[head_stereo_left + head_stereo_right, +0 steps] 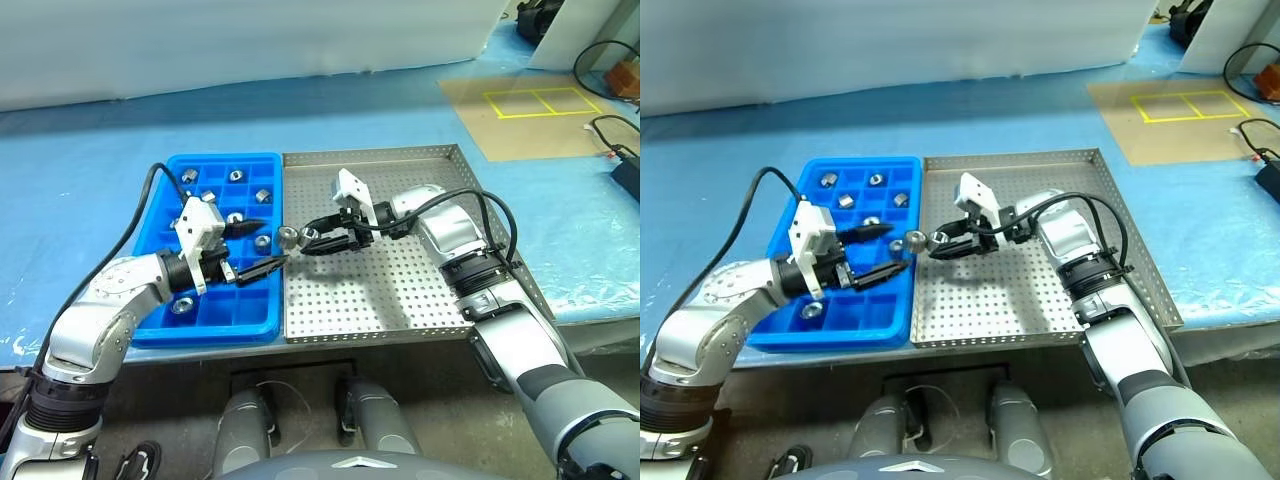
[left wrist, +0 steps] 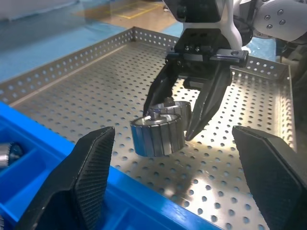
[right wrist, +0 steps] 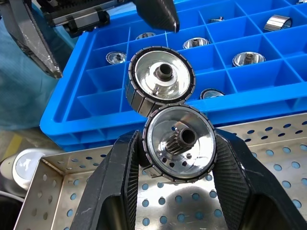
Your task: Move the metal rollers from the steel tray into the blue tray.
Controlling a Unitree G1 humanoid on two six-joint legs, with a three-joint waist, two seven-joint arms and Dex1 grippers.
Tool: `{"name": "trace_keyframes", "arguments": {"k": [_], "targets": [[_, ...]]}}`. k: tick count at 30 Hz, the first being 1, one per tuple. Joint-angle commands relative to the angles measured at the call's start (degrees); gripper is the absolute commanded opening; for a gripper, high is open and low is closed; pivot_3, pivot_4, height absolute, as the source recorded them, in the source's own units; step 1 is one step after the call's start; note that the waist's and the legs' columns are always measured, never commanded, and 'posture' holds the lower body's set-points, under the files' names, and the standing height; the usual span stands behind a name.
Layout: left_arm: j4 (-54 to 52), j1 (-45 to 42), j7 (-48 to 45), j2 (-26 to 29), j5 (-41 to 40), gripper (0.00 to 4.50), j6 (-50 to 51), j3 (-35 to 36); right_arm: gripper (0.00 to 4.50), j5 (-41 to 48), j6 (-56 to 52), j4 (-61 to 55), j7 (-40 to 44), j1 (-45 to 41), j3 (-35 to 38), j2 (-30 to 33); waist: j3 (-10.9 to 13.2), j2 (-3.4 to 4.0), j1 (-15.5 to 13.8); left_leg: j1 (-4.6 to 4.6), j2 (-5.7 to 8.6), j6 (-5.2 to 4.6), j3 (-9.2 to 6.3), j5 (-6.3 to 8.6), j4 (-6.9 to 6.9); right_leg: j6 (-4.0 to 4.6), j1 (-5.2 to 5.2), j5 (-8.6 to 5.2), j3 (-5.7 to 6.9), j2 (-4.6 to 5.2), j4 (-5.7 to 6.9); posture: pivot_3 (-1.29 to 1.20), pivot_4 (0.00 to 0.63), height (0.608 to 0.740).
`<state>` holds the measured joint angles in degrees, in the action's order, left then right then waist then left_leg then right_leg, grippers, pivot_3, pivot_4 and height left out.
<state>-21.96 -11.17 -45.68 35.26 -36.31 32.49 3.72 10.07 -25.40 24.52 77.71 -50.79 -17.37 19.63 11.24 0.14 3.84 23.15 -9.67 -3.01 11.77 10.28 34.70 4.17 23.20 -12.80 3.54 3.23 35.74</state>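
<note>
The right gripper [image 3: 175, 158] is pinching a pair of metal rollers [image 3: 170, 112] — two ribbed silver drums that look stuck side to side, the nearer one clamped between the black fingers and the farther one jutting out beyond the fingertips, unsupported by any pad. It is holding them in the air above the steel tray [image 1: 400, 300], just beside that tray's edge against the blue tray [image 1: 240, 320], with the row of two drums running roughly level and pointing out of the jaws toward the blue tray. The left gripper [image 1: 252, 247] is hovering over the blue tray with its jaws spread wide, facing the rollers head-on, so the free drum is lying straight ahead of the opening, near the fingertips but not yet between them. The left arm is therefore the nearer one to the outer roller — a handover looks to be the step in hand. Several rollers are already sitting in the blue tray's compartments, and the steel tray's perforated floor is showing no others.
</note>
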Motion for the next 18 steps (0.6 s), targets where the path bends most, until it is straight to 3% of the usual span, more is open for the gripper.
{"name": "trace_keyframes", "arguments": {"k": [1,18], "targets": [[0.7,-1.6,1.3,-0.6,-0.6,4.15,0.5,1.6,1.75,1.2,0.4,-2.2,0.6,-0.2,0.5,-0.2,0.0,0.00,0.0,0.00,0.00,0.00,0.00,0.00,0.00,0.00,0.00,0.00,0.00,0.00,0.00,-0.42,0.150,0.740],[3.2,-4.1,0.7,-2.5,0.0,4.15,3.0,-2.1,1.75,3.8,-2.5,-8.4,1.9,0.6,0.7,-0.3,0.0,0.00,0.0,0.01,0.00,-0.01,-0.01,0.00,0.00,0.00,-0.01,0.00,0.00,0.00,-0.03,-0.42,0.150,0.740]]}}
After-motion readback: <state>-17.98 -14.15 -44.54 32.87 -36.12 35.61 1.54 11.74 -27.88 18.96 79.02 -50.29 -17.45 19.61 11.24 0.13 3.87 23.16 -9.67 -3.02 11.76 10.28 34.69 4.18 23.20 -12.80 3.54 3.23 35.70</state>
